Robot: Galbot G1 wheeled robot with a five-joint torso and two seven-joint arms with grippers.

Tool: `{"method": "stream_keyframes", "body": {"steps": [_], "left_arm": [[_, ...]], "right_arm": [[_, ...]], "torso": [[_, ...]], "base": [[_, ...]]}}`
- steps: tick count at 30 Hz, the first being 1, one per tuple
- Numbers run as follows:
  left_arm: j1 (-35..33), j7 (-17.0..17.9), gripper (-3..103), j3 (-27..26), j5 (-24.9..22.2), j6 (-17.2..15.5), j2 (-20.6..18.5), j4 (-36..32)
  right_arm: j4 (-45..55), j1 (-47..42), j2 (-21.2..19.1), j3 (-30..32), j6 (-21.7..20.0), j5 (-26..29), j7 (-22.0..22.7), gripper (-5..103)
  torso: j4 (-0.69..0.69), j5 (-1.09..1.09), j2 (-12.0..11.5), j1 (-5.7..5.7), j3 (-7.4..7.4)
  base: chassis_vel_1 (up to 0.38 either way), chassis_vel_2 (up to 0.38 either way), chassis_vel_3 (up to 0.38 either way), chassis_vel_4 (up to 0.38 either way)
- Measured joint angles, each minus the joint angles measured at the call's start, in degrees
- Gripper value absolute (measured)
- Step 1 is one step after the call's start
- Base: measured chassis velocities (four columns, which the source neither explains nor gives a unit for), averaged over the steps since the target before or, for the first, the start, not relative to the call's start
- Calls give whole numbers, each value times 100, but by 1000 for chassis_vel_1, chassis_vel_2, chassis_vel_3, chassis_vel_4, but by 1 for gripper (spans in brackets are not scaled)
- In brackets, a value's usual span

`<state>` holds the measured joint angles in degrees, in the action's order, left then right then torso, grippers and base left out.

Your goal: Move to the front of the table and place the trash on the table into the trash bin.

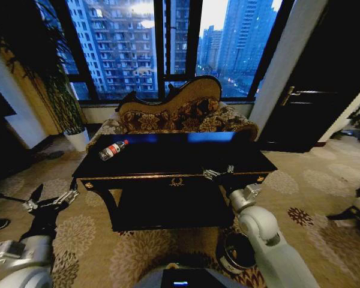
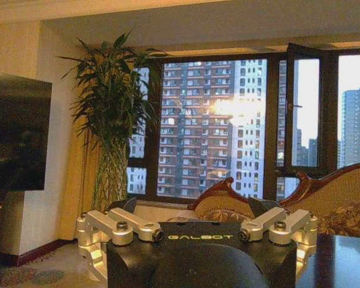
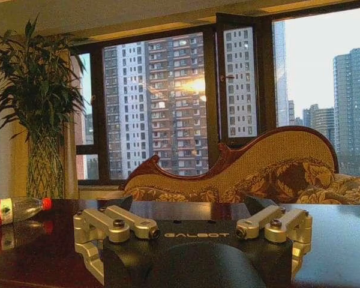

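The glossy black table (image 1: pixel 240 157) with gold trim stands straight ahead. The trash, a clear plastic bottle (image 1: pixel 113 149) with a red label and cap, lies on its side near the table's far left corner, and the same bottle (image 3: pixel 15 210) appears in the right wrist view. The round black trash bin (image 1: pixel 236 252) sits on the carpet at the table's front right, beside my right arm. My right gripper (image 1: pixel 221 172) hovers open at the table's front edge, right of the gold emblem. Off the table's front left corner, my left gripper (image 1: pixel 51 197) is open above the carpet.
A patterned brown sofa (image 1: pixel 180 117) stands behind the table under the big windows. A tall potted plant (image 1: pixel 69 114) is at the back left. A dark door (image 1: pixel 312 90) is at the right. Patterned carpet lies open on both sides of the table.
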<state>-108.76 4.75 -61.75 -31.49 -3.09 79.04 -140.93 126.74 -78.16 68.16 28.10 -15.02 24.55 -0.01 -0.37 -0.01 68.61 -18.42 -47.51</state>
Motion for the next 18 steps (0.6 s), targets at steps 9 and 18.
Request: {"method": "stream_keyframes", "body": {"steps": [9, 18], "left_arm": [[-9, 8, 100, 24, 25, 35, -2, 9], [-13, 8, 100, 17, 26, 35, -2, 0]], "right_arm": [[-8, -3, 19, -3, -2, -26, 0, 100], [6, -38, 30, -8, -13, -56, 0, 100]], "torso": [[0, 0, 0, 0, 0], [0, 0, 0, 0, 0]], "base": [[0, 0, 0, 0], [0, 0, 0, 0]]}}
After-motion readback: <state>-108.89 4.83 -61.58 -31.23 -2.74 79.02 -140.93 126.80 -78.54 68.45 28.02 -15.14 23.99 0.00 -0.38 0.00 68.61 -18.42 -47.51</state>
